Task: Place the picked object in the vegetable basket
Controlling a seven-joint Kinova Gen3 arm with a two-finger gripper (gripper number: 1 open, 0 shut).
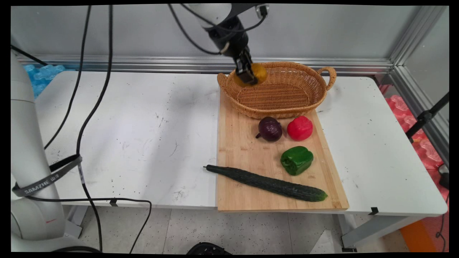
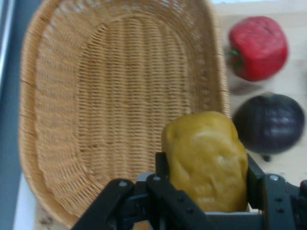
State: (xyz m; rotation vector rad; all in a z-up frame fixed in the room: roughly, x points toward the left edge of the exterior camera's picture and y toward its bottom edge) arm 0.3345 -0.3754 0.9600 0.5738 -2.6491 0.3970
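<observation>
- The wicker basket [image 1: 283,94] is showing a rough, matt, tightly woven weave.
- The yellow pepper [image 2: 205,160] is looking smooth, waxy and softly dimpled, like plastic.
- The cutting board [image 1: 244,143] is showing pale, matt wood grain in joined strips.
- The red pepper [image 1: 299,128] and green pepper [image 1: 297,159] are gleaming like glossy plastic.
- The purple onion [image 1: 269,129] is shining, smooth-skinned.
- The cucumber [image 1: 267,183] is looking dark and finely ridged.
- The white table [image 1: 136,136] is looking matt, scuffed and speckled.

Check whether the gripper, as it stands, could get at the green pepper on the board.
Probably not yet: the gripper is shut on a yellow pepper over the basket. The green pepper itself lies uncovered, with nothing on top.
</observation>
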